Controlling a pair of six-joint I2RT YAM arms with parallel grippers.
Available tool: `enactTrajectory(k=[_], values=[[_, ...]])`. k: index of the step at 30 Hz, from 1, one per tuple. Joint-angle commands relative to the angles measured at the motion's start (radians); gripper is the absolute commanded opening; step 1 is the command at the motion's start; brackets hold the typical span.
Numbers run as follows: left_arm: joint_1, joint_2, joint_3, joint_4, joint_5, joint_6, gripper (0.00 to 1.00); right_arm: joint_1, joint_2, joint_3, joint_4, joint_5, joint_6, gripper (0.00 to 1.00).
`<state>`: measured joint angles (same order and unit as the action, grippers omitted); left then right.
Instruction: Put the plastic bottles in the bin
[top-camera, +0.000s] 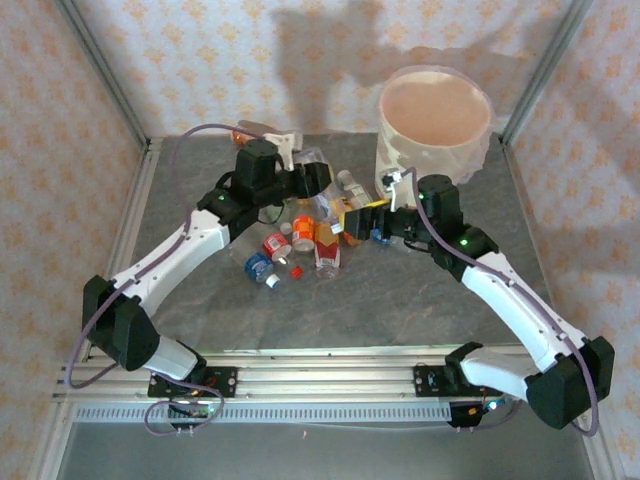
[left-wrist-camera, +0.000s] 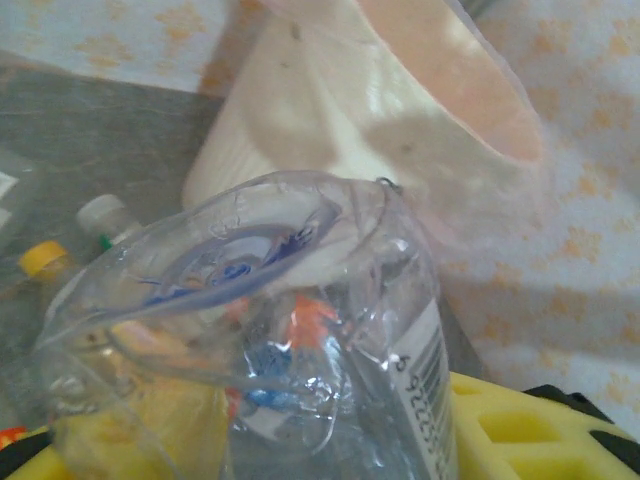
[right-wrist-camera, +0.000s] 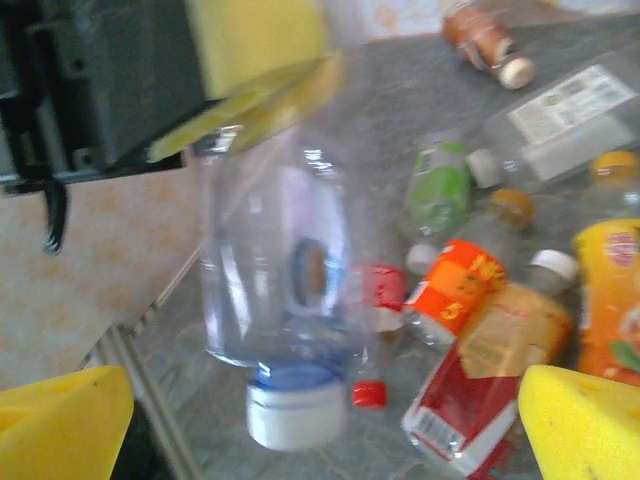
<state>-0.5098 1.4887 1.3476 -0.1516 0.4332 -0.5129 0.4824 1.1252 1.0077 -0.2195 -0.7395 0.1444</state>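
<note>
Showing barcode label (left-wrist-camera: 425, 372) on clear bottle (left-wrist-camera: 300, 300).

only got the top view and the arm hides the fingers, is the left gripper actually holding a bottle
observer: yes. The left wrist view shows the left gripper with its yellow pads pressed on a clear bottle, whose wall is crumpled. The bin stands right behind it.
operator: which way up is it
observer: cap down. In the right wrist view it hangs with its white cap at the bottom, and the pile of other bottles lies on the table beyond it.
</note>
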Motion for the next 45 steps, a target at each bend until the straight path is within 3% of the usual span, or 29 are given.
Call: enactTrajectory(k=[1, 11, 17, 21, 29, 32, 36, 38, 45], values=[[-0.033, 0.021, 0.061, -0.045, 0.066, 0.085, 0.51, 0.02, 0.021, 0.041, -0.005, -0.097, -0.05, 0.99], [-0.078, 0.053, 0.077, 0.002, 0.095, 0.044, 0.51, 0.03, 0.099, 0.055, 0.073, -0.066, -0.004, 0.98], [-0.086, 0.062, 0.074, 0.006, 0.079, 0.026, 0.51, 0.049, 0.097, 0.042, 0.039, 0.009, -0.056, 0.82], [-0.087, 0.068, 0.07, 0.015, 0.079, 0.017, 0.51, 0.048, 0.108, 0.042, 0.02, 0.027, -0.058, 0.63], [-0.086, 0.067, 0.083, -0.014, 0.065, 0.014, 0.52, 0.049, 0.108, 0.055, 0.005, 0.056, -0.068, 0.38], [-0.086, 0.06, 0.1, -0.056, 0.039, 0.018, 0.59, 0.049, 0.101, 0.058, -0.008, 0.07, -0.081, 0.36], [-0.087, 0.054, 0.137, -0.119, 0.016, 0.024, 0.92, 0.048, 0.098, 0.067, -0.037, 0.105, -0.087, 0.33], [-0.085, 0.039, 0.137, -0.12, 0.004, 0.025, 0.99, 0.048, 0.097, 0.068, -0.048, 0.114, -0.089, 0.33], [-0.069, -0.045, 0.129, -0.131, -0.132, 0.024, 1.0, 0.049, 0.096, 0.067, -0.091, 0.173, -0.095, 0.3]])
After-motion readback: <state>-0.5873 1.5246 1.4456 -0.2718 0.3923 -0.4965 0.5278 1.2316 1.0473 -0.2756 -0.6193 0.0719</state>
